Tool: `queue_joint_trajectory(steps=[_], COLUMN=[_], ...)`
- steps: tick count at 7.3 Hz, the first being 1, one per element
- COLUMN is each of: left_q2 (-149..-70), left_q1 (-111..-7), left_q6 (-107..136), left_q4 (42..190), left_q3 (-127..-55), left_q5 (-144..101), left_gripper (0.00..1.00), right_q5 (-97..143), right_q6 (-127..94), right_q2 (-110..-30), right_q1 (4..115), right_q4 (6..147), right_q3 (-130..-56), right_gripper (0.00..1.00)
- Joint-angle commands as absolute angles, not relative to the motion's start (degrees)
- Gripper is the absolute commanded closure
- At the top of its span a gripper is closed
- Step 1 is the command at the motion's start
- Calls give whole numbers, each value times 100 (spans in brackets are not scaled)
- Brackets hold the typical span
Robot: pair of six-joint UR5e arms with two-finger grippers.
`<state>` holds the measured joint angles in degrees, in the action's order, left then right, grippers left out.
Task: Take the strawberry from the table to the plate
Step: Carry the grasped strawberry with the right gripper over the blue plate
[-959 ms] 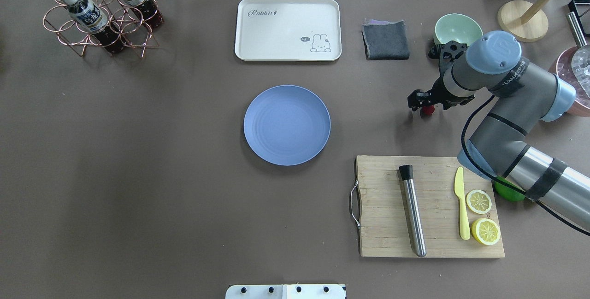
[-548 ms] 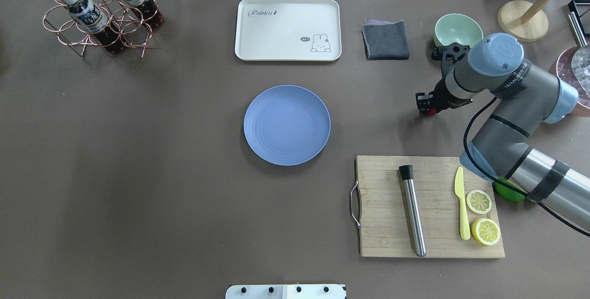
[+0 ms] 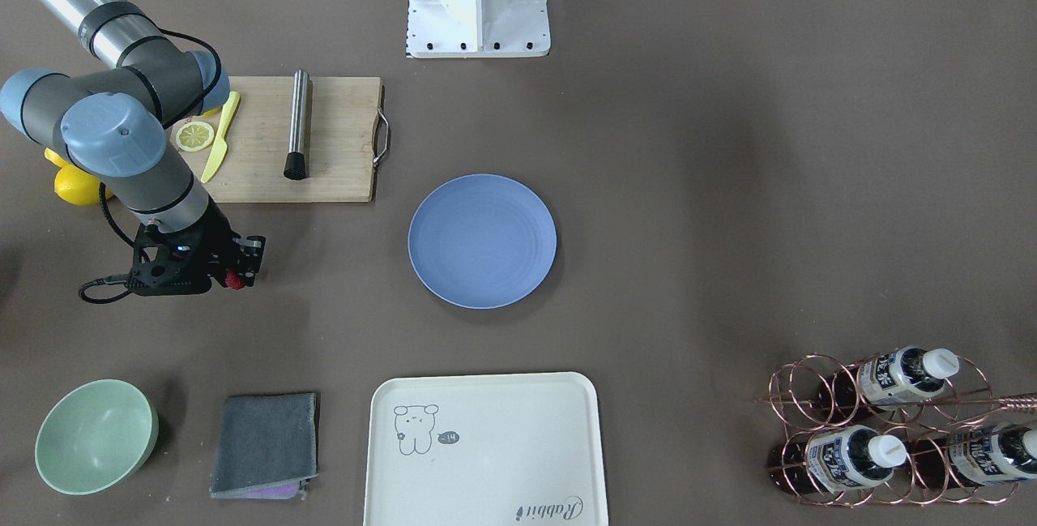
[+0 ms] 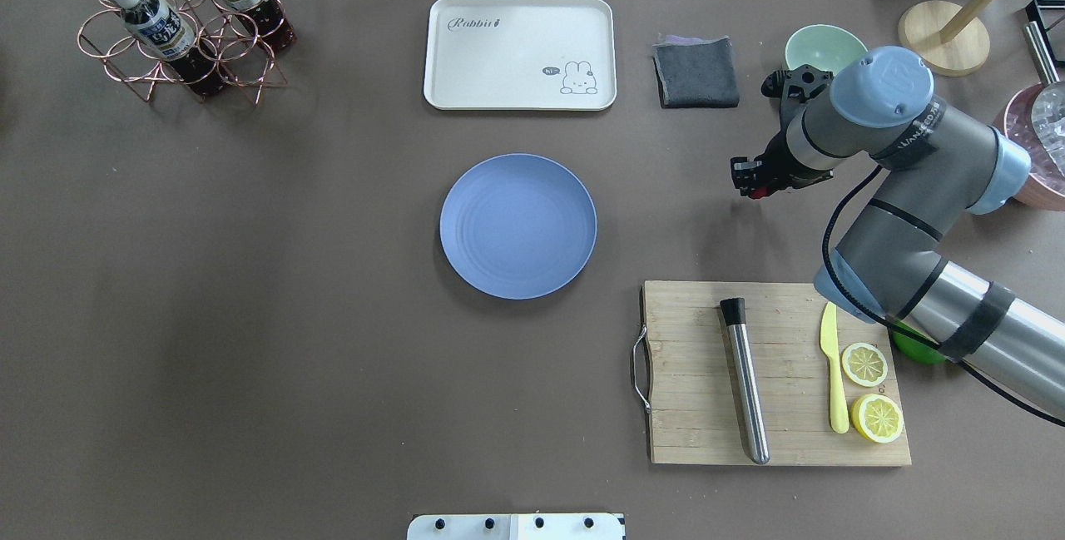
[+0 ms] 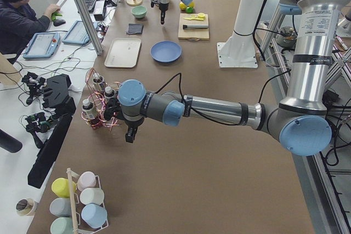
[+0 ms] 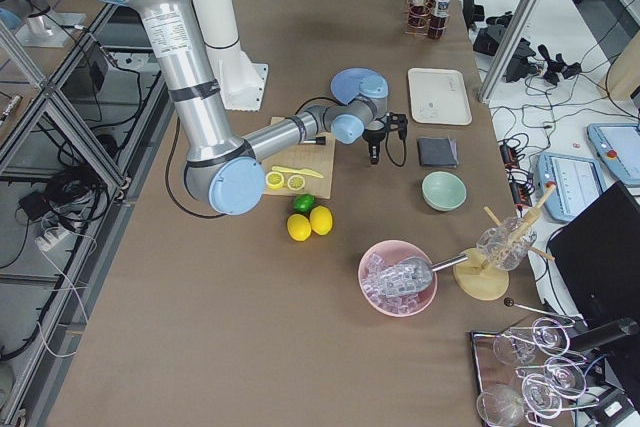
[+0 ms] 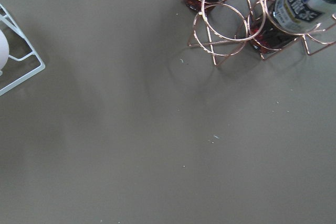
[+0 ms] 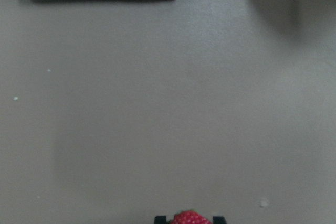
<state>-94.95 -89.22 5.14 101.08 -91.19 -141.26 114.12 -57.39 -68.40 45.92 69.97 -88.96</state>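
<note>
Underneath, matte brown table (image 4: 250, 315), desk (image 5: 71, 10) alongside.

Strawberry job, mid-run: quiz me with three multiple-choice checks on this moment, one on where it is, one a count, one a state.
1. Where is the strawberry?
A. in the green bowl
B. held in the right gripper
C. on the cutting board

2. How many bottles show in the overhead view?
A. two
B. three
C. five

3. The plate is:
A. bare
B. holding a lemon slice
C. flipped over

Answers:
1 B, the red berry sits between the fingertips in the right wrist view.
2 B, three white caps show.
3 A, only its blue rings show.
</note>
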Motion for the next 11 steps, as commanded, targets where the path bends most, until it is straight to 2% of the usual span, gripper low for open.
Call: queue_joint_trajectory(steps=[1, 6, 11], left_q2=[-9536, -9475, -9334], left_q1=[-9131, -9290, -9378], left_q6=[-23, -62, -62], left_q4=[10099, 10107, 10142], left_q3=[-8791, -8719, -8727], left_q5=[-14133, -14115, -14150], left_gripper=[2, 2, 2], right_q5=[11408, 10873, 10328], right_q6=[-6159, -7785, -7998], right_q2=[-6104, -4520, -4202], right_q1=[4457, 3552, 3059], right_q4=[7695, 8332, 8262], right_q3=[-8912, -8554, -8035], right_gripper=[100, 100, 100])
